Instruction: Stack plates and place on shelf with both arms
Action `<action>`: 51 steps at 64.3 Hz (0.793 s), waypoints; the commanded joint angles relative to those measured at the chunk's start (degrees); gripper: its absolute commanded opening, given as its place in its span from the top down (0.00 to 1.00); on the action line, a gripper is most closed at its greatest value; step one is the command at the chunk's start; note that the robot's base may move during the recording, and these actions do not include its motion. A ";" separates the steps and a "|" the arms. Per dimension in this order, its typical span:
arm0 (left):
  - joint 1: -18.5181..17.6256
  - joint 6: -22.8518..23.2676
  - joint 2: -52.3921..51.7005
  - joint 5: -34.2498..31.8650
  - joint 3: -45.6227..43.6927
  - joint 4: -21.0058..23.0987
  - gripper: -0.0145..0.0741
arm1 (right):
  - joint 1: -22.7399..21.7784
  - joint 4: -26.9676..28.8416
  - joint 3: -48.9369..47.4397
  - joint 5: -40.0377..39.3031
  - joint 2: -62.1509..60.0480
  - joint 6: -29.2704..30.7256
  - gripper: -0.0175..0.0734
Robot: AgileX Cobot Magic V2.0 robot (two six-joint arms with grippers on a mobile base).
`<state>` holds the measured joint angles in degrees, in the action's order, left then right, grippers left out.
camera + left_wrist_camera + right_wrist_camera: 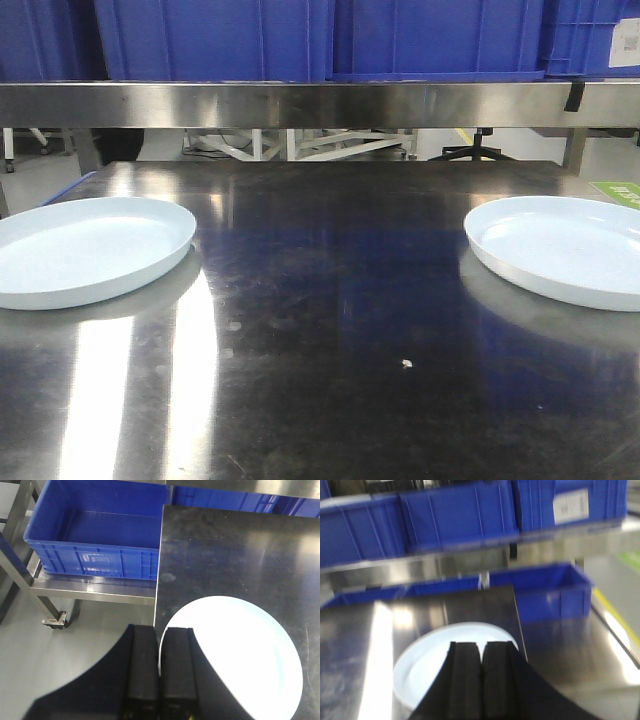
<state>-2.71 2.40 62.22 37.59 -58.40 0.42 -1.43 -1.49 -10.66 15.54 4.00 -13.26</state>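
Two plates lie flat on the dark bench (330,330), well apart, one towards each end.

The left end effector (160,632) has its two black fingers pressed together and pinches nothing. It hangs over the bench's left edge. The left plate (90,250) lies below it, spreading out to its right and a little ahead, with the plate's near-left rim passing under the fingertips. Whether the tips touch that rim I cannot tell. Ahead of this end effector and to its left, off the bench, a low crate (100,535) sits on a steel cart (90,587).

The right end effector (480,647) is closed tight in the same way and grips nothing. Its view is blurred. The right plate (560,250) lies beneath it and reaches out to its left and ahead, near the bench's right edge.

Straight ahead of both end effectors, past the far side of the bench and higher than the plates, runs the shelf (320,105), a long brushed-steel rail. Blue crates (220,40) stand side by side on it. Both plates are on the bench, short of the shelf.
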 commanded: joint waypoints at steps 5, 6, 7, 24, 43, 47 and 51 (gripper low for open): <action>-0.49 0.16 -0.78 -3.18 -2.24 0.42 0.74 | -0.35 -0.74 -9.13 5.79 14.20 -0.35 0.75; -0.49 0.16 -0.78 -2.82 -2.24 0.42 0.74 | -0.35 -0.79 -9.62 5.37 16.17 -0.35 0.75; -0.49 0.16 -0.78 -2.61 -2.24 0.42 0.74 | -0.35 -0.79 -10.33 4.97 17.51 -0.35 0.75; -0.49 0.16 -0.78 -1.08 -2.24 0.00 0.74 | -0.35 -2.19 -18.23 -5.51 37.20 -0.30 0.75; -0.49 0.16 -0.78 -1.08 -2.24 0.00 0.74 | -0.35 -2.01 -26.17 -10.15 46.46 -0.30 0.75; -0.49 0.16 -0.78 -1.08 -2.24 0.00 0.74 | -0.35 -2.01 -26.17 -11.73 47.10 -0.30 0.75; -0.49 0.16 -0.78 -1.08 -2.24 0.00 0.74 | -0.35 -2.01 -26.17 -12.74 47.45 -0.30 0.75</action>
<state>-2.71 2.40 62.22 39.83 -58.40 0.31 -1.43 -2.85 -34.53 9.20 51.37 -13.65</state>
